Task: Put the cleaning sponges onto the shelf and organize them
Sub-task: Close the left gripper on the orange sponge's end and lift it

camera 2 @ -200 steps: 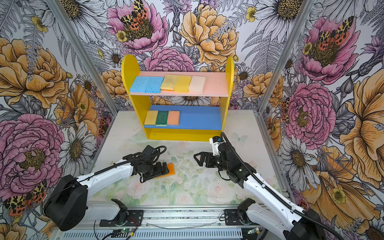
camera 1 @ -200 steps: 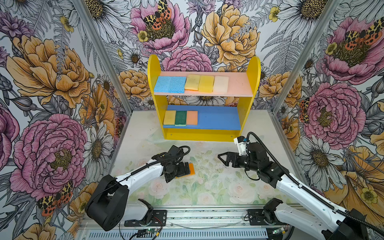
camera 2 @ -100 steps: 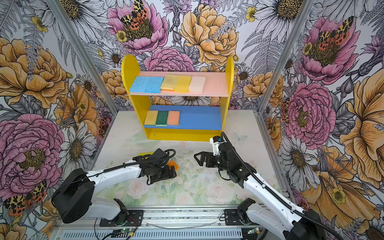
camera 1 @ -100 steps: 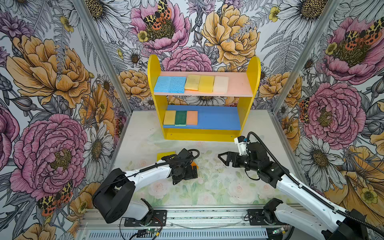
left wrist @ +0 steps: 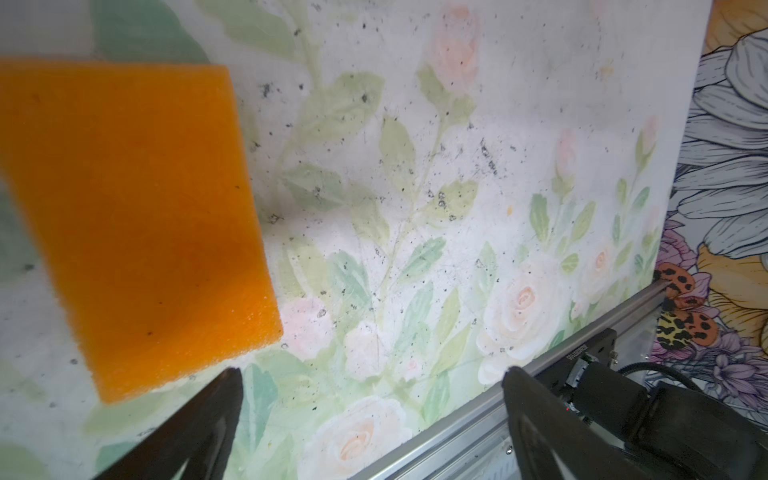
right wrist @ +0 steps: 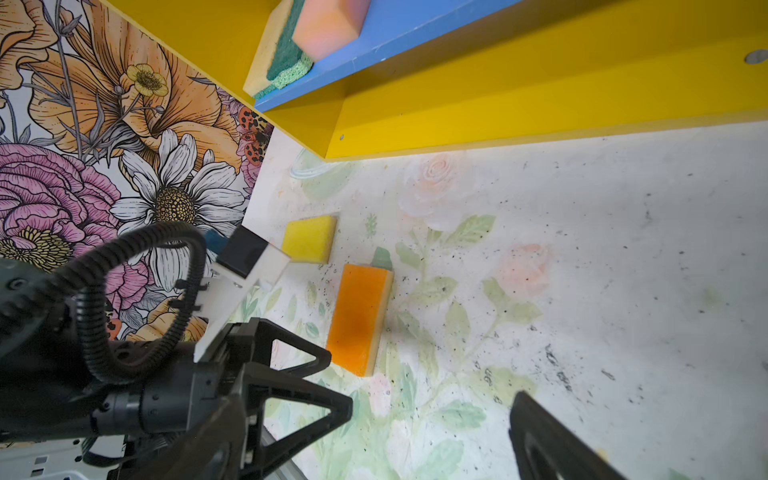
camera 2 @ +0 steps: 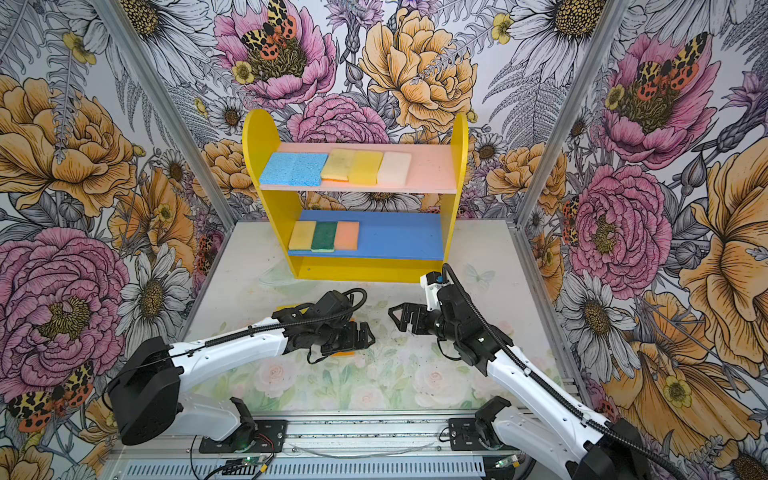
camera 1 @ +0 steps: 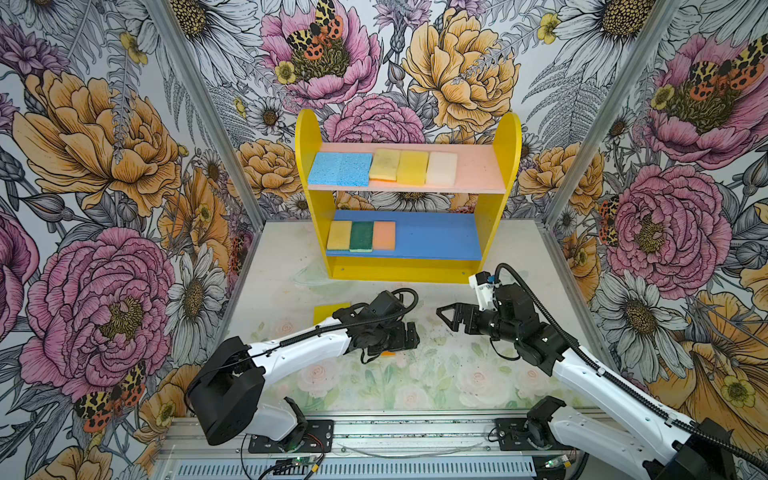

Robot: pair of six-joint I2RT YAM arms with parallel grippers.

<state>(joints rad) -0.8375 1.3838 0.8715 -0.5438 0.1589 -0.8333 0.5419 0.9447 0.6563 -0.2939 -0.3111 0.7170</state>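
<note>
Orange sponge (right wrist: 359, 318), plain in wrist views, hides beneath the gaping, empty left tool (camera 1: 409, 337) from above.

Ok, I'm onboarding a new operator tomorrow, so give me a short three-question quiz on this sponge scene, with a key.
1. True or false: the left gripper is shut on the orange sponge.
2. How many sponges lie on the pink upper board? A three, B five, C seven.
3. Which two sponges lie on the table, by colour?
Key: 1 false: its jaws stand open and the sponge lies flat on the table, outside them. 2 B. 3 the orange sponge and the yellow sponge.
</note>
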